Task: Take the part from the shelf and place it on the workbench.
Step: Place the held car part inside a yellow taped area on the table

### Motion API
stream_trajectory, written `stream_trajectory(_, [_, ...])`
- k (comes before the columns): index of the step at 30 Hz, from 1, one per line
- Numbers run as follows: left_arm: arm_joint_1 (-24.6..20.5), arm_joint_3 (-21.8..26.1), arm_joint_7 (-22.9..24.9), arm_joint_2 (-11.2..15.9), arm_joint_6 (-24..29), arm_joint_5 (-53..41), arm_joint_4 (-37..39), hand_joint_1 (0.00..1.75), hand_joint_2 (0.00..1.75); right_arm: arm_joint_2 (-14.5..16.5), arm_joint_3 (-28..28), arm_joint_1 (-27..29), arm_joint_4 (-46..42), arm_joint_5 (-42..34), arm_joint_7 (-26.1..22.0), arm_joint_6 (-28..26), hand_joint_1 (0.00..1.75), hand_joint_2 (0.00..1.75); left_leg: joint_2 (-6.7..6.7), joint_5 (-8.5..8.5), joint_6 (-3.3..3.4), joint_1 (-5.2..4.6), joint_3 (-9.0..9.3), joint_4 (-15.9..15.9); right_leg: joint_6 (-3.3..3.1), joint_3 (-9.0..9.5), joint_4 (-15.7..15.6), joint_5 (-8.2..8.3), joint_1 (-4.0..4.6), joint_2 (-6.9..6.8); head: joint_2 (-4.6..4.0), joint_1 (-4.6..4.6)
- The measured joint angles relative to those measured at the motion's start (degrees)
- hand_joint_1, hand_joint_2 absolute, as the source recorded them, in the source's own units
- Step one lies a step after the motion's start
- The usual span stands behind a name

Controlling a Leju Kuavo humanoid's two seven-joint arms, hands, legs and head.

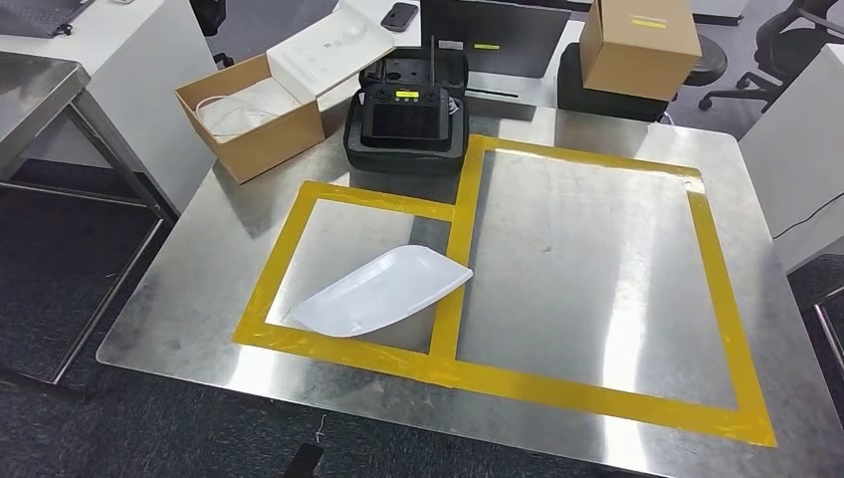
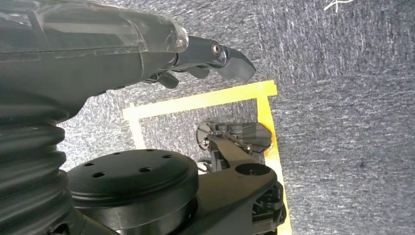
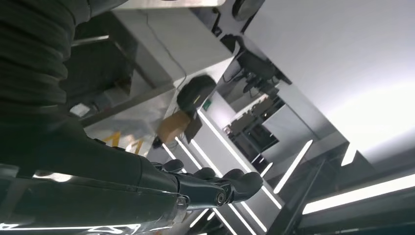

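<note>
A white plastic part (image 1: 383, 290) lies in the smaller taped square at lower left of the steel workbench (image 1: 597, 249); placement looks complete. Both the left hand (image 2: 205, 56) and right hand (image 3: 205, 188) hold nothing, fingers loosely apart; withdrawing remains.

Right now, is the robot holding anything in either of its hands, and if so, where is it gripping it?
Nothing is held. The left hand hangs over the carpet with nothing in it, and the right hand is empty too. The white part lies on the workbench.
</note>
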Motion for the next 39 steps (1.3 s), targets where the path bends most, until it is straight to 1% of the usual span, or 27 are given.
stream_trajectory(3, [0.0, 0.0, 0.3, -0.1, -0.3, 0.0, 0.0, 0.00, 1.75, -2.4, -5.9, 4.9, 0.0, -0.1, 0.9, 0.3, 0.00, 1.75, -0.44, -0.02, 0.03, -0.01, 0.04, 0.0, 0.18, 0.06, -0.1, -0.10, -0.02, -0.23, 0.00, 0.00])
stream_trajectory(5, [0.0, 0.0, 0.4, -0.2, -0.4, -0.2, 0.0, 0.00, 1.75, -3.7, -12.0, 10.1, 0.8, -2.6, 0.9, -0.3, 0.00, 1.75, -0.92, -0.02, 0.04, -0.01, 0.03, 0.0, 0.35, 0.18, -0.1, -0.22, -0.02, -0.63, 0.00, -0.01])
stream_trajectory(7, [0.1, 0.0, 0.4, -0.3, -0.5, -0.4, 0.0, 0.00, 1.75, -4.2, -20.1, 15.7, 3.2, -5.2, 0.7, -0.1, 0.00, 1.75, -1.31, -0.02, 0.04, -0.01, 0.00, 0.0, 0.47, 0.27, -0.1, -0.31, -0.03, -0.99, 0.00, 0.02])
stream_trajectory(9, [0.3, 0.0, 0.4, -0.3, -0.7, -0.5, 0.0, 0.00, 1.75, -4.1, -27.9, 20.1, 6.4, -6.7, 0.6, 2.3, 0.00, 1.75, -1.44, -0.04, 0.03, -0.02, -0.02, 0.1, 0.51, 0.28, -0.2, -0.33, -0.04, -1.10, 0.00, 0.00])
stream_trajectory(11, [0.3, 0.0, 0.4, -0.3, -0.9, -0.4, 0.0, 0.00, 1.75, -3.7, -33.6, 23.2, 10.0, -7.5, 0.4, 6.6, 0.00, 1.75, -1.45, -0.08, 0.02, -0.02, -0.02, 0.1, 0.53, 0.28, -0.2, -0.35, -0.03, -1.09, 0.00, -0.01])
stream_trajectory(13, [0.3, 0.0, 0.3, -0.4, -1.2, -0.6, 0.0, 0.00, 1.75, -3.0, -38.1, 24.9, 14.4, -7.4, -0.7, 9.4, 0.00, 1.75, -1.45, -0.10, 0.02, -0.03, 0.00, 0.1, 0.58, 0.26, -0.2, -0.38, -0.05, -1.07, 0.00, -0.01])
stream_trajectory(16, [0.3, 0.0, 0.3, -0.5, -1.3, -0.7, 0.0, 0.00, 1.75, -1.5, -43.7, 26.0, 20.4, -6.8, -2.3, 9.9, 0.00, 1.75, -1.45, -0.10, 0.02, -0.04, 0.02, 0.1, 0.62, 0.27, -0.2, -0.40, -0.07, -1.07, 0.00, 0.01])
stream_trajectory(18, [0.3, 0.0, 0.3, -0.5, -1.3, -0.7, 0.0, 0.00, 1.75, -0.6, -46.5, 26.5, 23.4, -6.8, -2.0, 9.8, 0.00, 1.75, -1.40, -0.10, 0.03, -0.03, 0.03, 0.0, 0.62, 0.27, -0.2, -0.40, -0.06, -1.04, 0.00, -0.01])
stream_trajectory(20, [0.3, 0.0, 0.4, -0.5, -1.4, -0.7, 0.0, 0.00, 1.75, 0.4, -48.6, 26.8, 26.1, -6.8, -0.5, 9.6, 0.00, 1.75, -1.28, -0.11, 0.03, -0.03, 0.05, 0.0, 0.62, 0.26, -0.2, -0.41, -0.06, -0.97, 0.00, -0.03])
stream_trajectory(23, [0.2, 0.0, 0.8, -0.7, -1.6, -0.7, 0.0, 0.00, 1.75, 2.0, -50.0, 26.1, 31.7, -7.9, 1.0, 7.3, 0.00, 1.75, -1.00, -0.13, 0.02, 0.01, 0.07, 0.0, 0.62, 0.26, -0.2, -0.42, -0.03, -0.85, 0.00, -0.03])
stream_trajectory(25, [0.2, 0.0, 1.0, -0.9, -1.7, -0.7, 0.0, 0.00, 1.75, 3.4, -49.6, 24.5, 38.1, -10.0, 0.9, 4.9, 0.00, 1.75, -0.78, -0.14, 0.01, 0.02, 0.08, -0.1, 0.61, 0.27, -0.2, -0.42, -0.01, -0.76, 0.00, -0.02])
stream_trajectory(27, [0.1, 0.0, 1.0, -1.0, -1.9, -0.7, 0.0, 0.00, 1.75, 5.3, -48.0, 21.3, 46.5, -13.1, 0.4, 3.3, 0.00, 1.75, -0.40, -0.17, 0.01, 0.05, 0.13, -0.1, 0.55, 0.27, -0.2, -0.38, 0.02, -0.54, 0.00, 0.00])
stream_trajectory(30, [-0.1, 0.0, 0.9, -1.3, -2.3, -1.0, 0.0, 0.00, 1.75, 8.6, -44.7, 15.8, 60.3, -17.3, -0.7, 4.0, 0.00, 1.75, 0.15, -0.23, 0.07, 0.07, 0.27, -0.1, 0.47, 0.31, -0.2, -0.31, 0.05, -0.20, 0.00, -0.01])
stream_trajectory(34, [-0.3, -0.1, 1.2, -1.3, -2.4, -1.5, 0.0, 0.00, 0.00, 15.0, -40.4, 10.4, 78.7, -19.1, -1.0, 8.4, 0.00, 1.75, 0.54, -0.28, 0.02, 0.09, 0.41, -0.2, 0.45, 0.34, -0.2, -0.28, 0.09, 0.07, 0.00, -0.02])
stream_trajectory(37, [-0.4, -0.1, 1.5, -1.3, -2.6, -1.7, 0.0, 0.00, 0.00, 20.0, -38.2, 8.1, 88.1, -18.7, -0.4, 12.2, 0.00, 1.75, 0.69, -0.28, 0.02, 0.08, 0.46, -0.3, 0.42, 0.35, -0.2, -0.28, 0.08, 0.11, 0.00, -0.03])
stream_trajectory(39, [-0.5, -0.1, 1.8, -1.3, -2.7, -1.7, 0.0, 0.00, 0.00, 22.6, -37.0, 7.1, 93.4, -18.5, -0.1, 13.9, 0.00, 1.75, 0.77, -0.28, 0.01, 0.07, 0.49, -0.4, 0.41, 0.37, -0.2, -0.28, 0.08, 0.13, 0.00, -0.04])
